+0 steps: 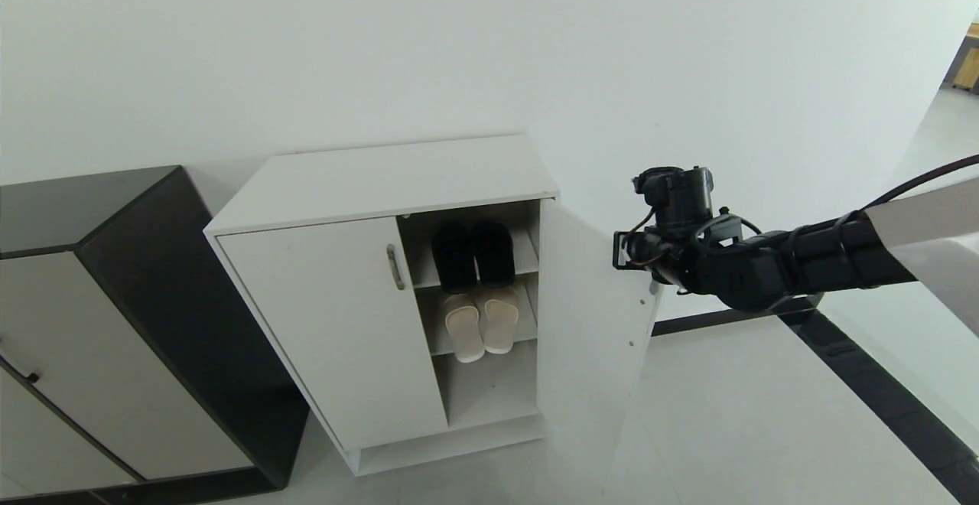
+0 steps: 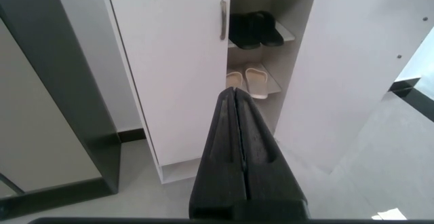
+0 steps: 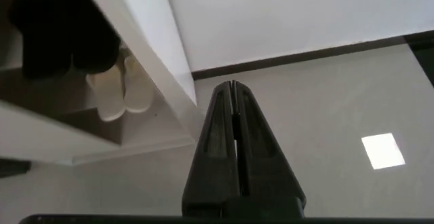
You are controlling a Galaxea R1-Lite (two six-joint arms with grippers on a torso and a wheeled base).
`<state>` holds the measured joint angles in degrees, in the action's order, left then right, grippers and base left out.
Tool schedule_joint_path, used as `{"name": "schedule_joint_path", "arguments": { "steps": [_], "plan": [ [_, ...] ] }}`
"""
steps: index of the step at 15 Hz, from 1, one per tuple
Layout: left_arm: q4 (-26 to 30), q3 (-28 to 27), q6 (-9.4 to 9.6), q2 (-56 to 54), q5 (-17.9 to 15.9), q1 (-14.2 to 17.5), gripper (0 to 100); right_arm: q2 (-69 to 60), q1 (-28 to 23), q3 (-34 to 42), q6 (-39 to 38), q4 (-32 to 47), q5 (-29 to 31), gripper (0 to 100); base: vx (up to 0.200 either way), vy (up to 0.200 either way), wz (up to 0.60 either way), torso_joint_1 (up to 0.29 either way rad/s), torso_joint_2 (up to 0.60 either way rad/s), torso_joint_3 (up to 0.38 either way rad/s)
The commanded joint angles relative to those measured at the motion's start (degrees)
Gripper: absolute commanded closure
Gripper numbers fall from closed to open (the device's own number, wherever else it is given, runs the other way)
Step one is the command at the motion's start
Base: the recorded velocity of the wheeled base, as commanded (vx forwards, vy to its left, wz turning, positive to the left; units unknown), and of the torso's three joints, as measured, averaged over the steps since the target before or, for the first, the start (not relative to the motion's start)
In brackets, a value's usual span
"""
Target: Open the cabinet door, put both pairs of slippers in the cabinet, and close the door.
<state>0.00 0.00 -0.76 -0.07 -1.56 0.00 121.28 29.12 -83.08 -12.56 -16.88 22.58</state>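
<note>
The white cabinet (image 1: 382,184) has its left door (image 1: 329,321) closed and its right door (image 1: 589,321) swung open. A black pair of slippers (image 1: 474,254) lies on the upper shelf and a white pair of slippers (image 1: 480,323) on the shelf below. My right gripper (image 1: 621,254) is at the outer side of the open door, near its top free edge; in the right wrist view it (image 3: 234,87) is shut and empty, with the door (image 3: 156,41) just beside it. My left gripper (image 2: 234,94) is shut and empty, held back in front of the closed door (image 2: 169,61).
A dark cabinet (image 1: 115,260) stands against the wall left of the white one. A black floor strip (image 1: 864,367) runs along the right. Open grey floor (image 1: 726,428) lies in front of and right of the cabinet.
</note>
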Motion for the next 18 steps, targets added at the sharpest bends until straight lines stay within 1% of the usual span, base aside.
{"name": "schedule_joint_path", "arguments": {
  "steps": [1,3,6,7,9,12,18],
  "plan": [
    [0.1,0.0,-0.04,0.1,0.0,0.0,100,-6.6,4.1,6.0,-0.3,-2.5,0.5,100,0.000,0.000,0.00,0.000,0.00,0.000],
    [0.0,0.0,-0.04,0.1,0.0,0.0,100,-9.0,5.8,10.4,0.3,-6.8,0.5,100,0.000,0.000,0.00,0.000,0.00,0.000],
    [0.0,0.0,-0.04,0.1,-0.1,0.0,100,-11.0,7.9,15.8,1.4,-10.8,-0.1,100,0.000,0.000,0.00,0.000,0.00,0.000],
    [0.0,0.0,-0.04,0.1,0.0,0.0,100,-11.1,8.9,17.3,3.2,-13.3,0.2,100,0.000,0.000,0.00,0.000,0.00,0.000],
    [0.0,0.0,-0.04,0.1,0.0,0.0,100,-11.9,10.3,19.4,5.2,-15.5,0.2,100,0.000,0.000,0.00,0.000,0.00,0.000],
    [0.0,0.0,-0.04,0.1,0.0,0.0,100,-12.2,12.4,20.1,5.4,-15.9,0.2,100,0.000,0.000,0.00,0.000,0.00,0.000],
    [0.0,0.0,-0.04,0.1,-0.1,0.0,100,-11.7,13.7,20.4,5.3,-15.8,-0.3,100,0.000,0.000,0.60,0.005,0.00,0.002]
  ]
}}
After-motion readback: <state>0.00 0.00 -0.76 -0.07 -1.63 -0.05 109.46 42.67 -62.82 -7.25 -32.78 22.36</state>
